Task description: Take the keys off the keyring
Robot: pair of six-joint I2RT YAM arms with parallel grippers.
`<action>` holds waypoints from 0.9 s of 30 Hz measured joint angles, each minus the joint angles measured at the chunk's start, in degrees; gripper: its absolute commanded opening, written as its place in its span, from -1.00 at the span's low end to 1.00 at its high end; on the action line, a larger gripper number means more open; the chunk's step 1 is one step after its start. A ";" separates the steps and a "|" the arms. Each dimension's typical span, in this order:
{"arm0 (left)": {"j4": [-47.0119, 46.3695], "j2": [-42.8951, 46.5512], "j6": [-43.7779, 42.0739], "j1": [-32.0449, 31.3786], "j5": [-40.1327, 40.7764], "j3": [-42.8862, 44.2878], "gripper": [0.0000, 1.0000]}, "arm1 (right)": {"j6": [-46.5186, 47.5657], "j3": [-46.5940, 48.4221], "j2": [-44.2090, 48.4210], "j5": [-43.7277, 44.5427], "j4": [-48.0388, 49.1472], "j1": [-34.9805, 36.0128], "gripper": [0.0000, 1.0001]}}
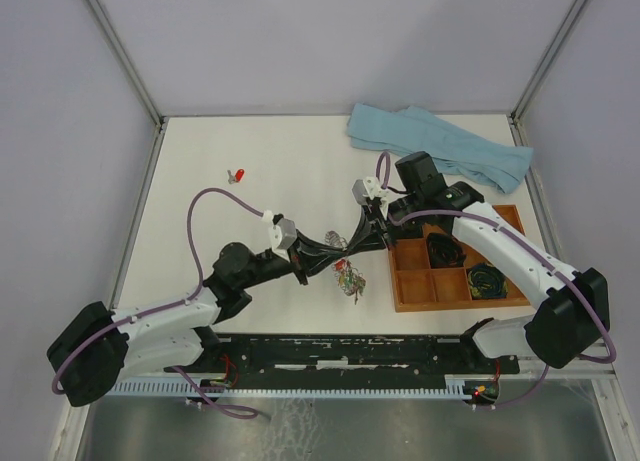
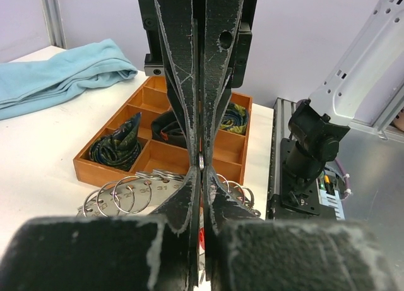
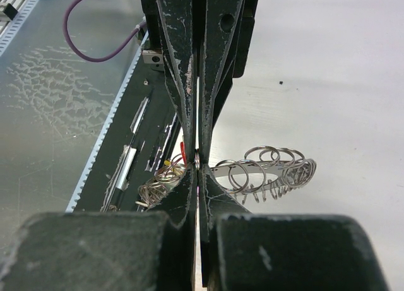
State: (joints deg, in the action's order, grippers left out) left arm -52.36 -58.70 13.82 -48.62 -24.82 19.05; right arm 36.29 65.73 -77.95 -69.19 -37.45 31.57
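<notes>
The silvery keyring (image 1: 341,245) hangs above the table between both grippers. My left gripper (image 1: 318,263) is shut on one of its small metal loops (image 2: 201,161). The flat numbered ring (image 2: 129,195) and more loops spread to either side of the fingers. My right gripper (image 1: 368,238) is shut on another loop (image 3: 197,158), with the ring (image 3: 268,168) stretching to its right. Small keys (image 1: 349,277) with red and green heads dangle under the ring. One red head (image 3: 184,151) shows beside the right fingers. A single red key (image 1: 238,175) lies apart on the table, far left.
A wooden compartment tray (image 1: 411,290) stands right of the grippers, holding dark coiled bundles (image 1: 487,278). It also shows in the left wrist view as the tray (image 2: 165,159) behind the fingers. A light blue cloth (image 1: 440,146) lies at the back right.
</notes>
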 measured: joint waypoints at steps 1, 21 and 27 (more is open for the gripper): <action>0.13 -0.02 0.00 0.00 -0.31 0.09 -0.94 | 0.00 0.00 0.00 0.00 -0.07 -0.02 -0.99; 40.48 2.27 -7.89 -0.15 -0.92 17.05 -0.95 | 12.28 0.81 0.07 7.78 -9.94 0.31 -0.22; 50.95 -2.89 -10.56 -0.15 -1.36 25.73 -0.95 | 13.07 0.81 0.28 8.76 -10.45 0.31 -0.19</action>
State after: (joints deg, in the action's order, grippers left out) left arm -1.41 -61.58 3.27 -48.77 -26.17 44.77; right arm 49.36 66.54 -77.67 -60.42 -47.90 31.88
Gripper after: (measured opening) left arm 0.043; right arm 0.402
